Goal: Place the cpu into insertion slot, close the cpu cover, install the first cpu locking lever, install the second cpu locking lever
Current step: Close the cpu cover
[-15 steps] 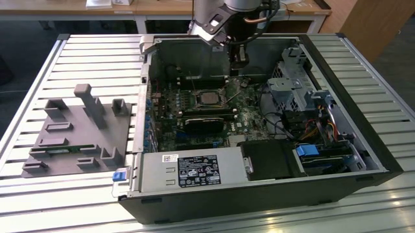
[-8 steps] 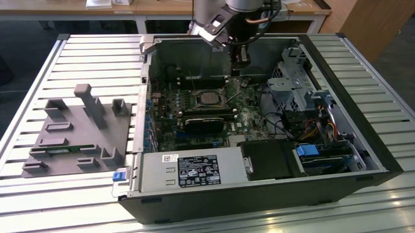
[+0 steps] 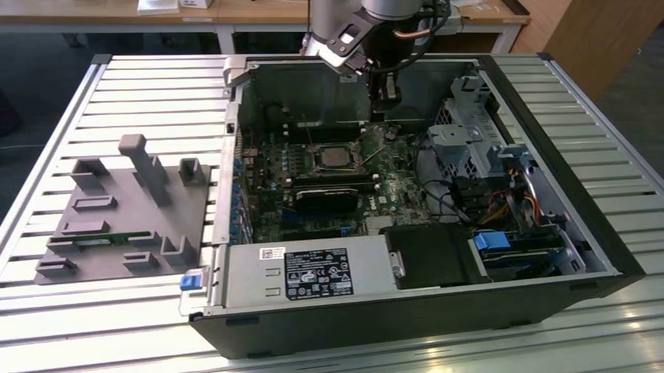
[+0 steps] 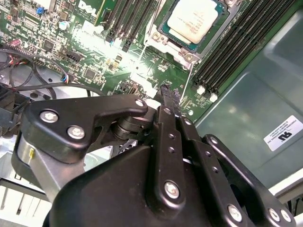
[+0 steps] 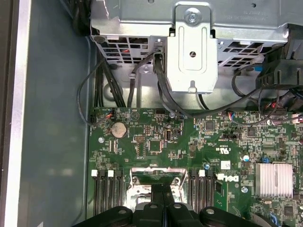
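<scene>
The end effector [image 4: 168,96], fingertips pressed together on nothing, hovers just beside the insertion slot [image 4: 163,32]. The cpu [image 4: 193,18], a pale silvery square, lies flat inside it. The cpu cover [image 5: 156,174] seems to stand open. Closing it calls for an even downward push, clear of the green board [image 4: 94,56].

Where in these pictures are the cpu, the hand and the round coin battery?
cpu [image 4: 194,18]: second wrist view, centre of its silvery face.
hand [image 4: 169,94]: second wrist view, where its closed fingertips meet.
coin battery [image 5: 118,128]: first wrist view, centre of its round top.
</scene>
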You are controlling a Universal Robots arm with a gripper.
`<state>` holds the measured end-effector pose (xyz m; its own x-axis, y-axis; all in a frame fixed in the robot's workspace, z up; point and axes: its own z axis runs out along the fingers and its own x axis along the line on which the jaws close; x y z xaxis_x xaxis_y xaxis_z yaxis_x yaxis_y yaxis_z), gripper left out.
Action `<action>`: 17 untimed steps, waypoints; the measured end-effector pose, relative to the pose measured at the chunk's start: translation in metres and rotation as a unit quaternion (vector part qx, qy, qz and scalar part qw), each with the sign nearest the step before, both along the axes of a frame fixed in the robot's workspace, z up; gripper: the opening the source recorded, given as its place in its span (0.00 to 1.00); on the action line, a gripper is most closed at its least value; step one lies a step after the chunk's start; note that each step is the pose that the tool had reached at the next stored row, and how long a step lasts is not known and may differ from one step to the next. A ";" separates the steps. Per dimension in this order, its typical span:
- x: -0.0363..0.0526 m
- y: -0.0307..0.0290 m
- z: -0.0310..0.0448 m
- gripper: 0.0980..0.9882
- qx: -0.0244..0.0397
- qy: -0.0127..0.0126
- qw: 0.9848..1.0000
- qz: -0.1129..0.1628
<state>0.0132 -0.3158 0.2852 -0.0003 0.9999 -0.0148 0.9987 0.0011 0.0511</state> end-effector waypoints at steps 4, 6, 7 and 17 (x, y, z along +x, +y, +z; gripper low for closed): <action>0.0000 0.0000 -0.0004 0.01 0.000 0.000 1.000 0.000; 0.0000 0.0000 -0.0011 0.01 0.000 0.000 1.000 0.000; 0.0002 0.0000 -0.0015 0.01 0.000 0.000 1.000 0.000; 0.0058 0.0000 -0.0079 0.01 0.000 0.000 1.000 -0.009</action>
<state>0.0190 -0.3158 0.2773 0.0185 0.9997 -0.0147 0.9985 -0.0177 0.0511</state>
